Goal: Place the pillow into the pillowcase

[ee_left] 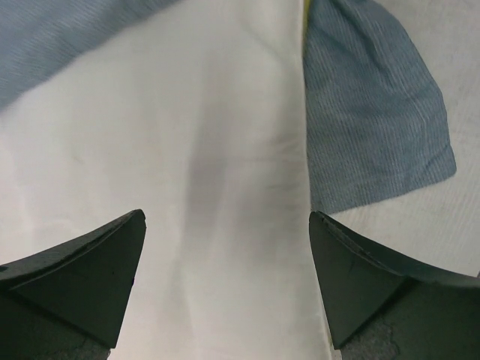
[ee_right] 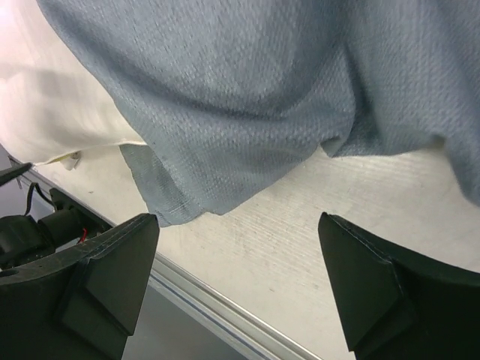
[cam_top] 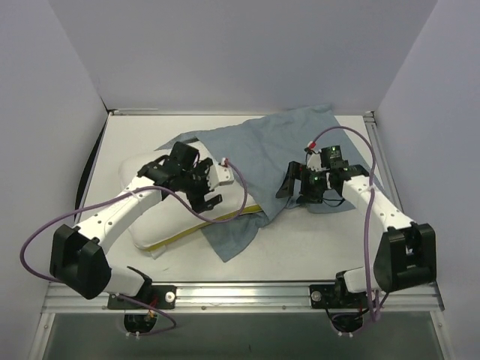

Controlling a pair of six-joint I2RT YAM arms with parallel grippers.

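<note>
so the pillow [cam_top: 232, 199] is lying flat on the table [cam_top: 322, 240], and the pillowcase [cam_top: 270, 146] is draped over its far right corner and trails off past its right end, grey-blue side up. another flap of cloth sticks out from under the pillow's near right corner, so i'd guess that end is just inside the mouth, but i can't really tell where the opening is. left gripper [ee_left: 226, 216] hangs right over the middle of the pillow with its fingers spread wide, nothing between them, just white fabric below. right gripper [ee_right: 238, 217] is off the pillow's right end, also spread and holding nothing, over the loose edge of the pillowcase where it meets bare table. for the step in hand, imo the trick is getting only one layer: the right one should come down on that edge and pinch the top layer, not both, then lift so the mouth gapes toward the pillow. the left should press or grab the pillow near its yellow piping [cam_top: 187, 234] and slide it toward the opening. go slow, limp cloth bunches up and drags along.
</note>
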